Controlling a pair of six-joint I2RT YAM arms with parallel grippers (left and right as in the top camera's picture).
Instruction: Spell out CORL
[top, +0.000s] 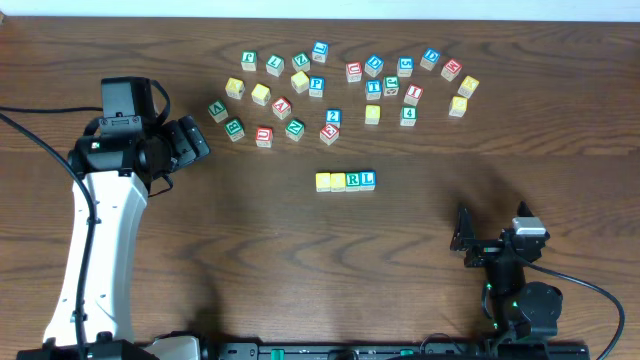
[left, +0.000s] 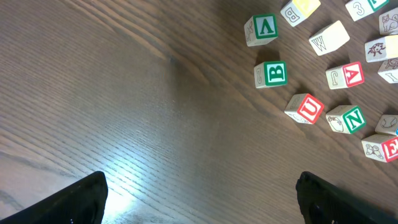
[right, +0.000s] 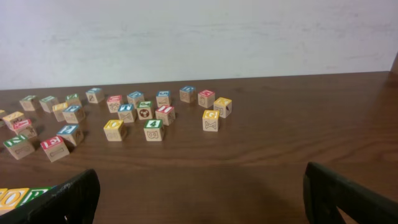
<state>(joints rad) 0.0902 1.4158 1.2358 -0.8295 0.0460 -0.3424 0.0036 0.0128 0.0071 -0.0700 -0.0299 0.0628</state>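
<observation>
Four wooden cubes stand in a tight row at mid-table: two yellow-topped cubes (top: 323, 181) (top: 338, 181), then a green R (top: 353, 180) and a blue L (top: 368, 179). In the right wrist view the row's yellow end (right: 12, 198) shows at the lower left edge. My left gripper (top: 195, 140) (left: 199, 199) hovers far left of the row, open, with bare wood between its fingers (left: 81, 199). My right gripper (top: 465, 240) (right: 202, 193) sits near the front right, open and holding nothing, well away from the row.
Several loose letter and number cubes (top: 330, 85) lie scattered across the back of the table. The green B (left: 271, 74), red U (left: 306, 109) and green N (left: 347, 119) lie to the right of my left gripper. A white wall (right: 199, 37) rises behind the table.
</observation>
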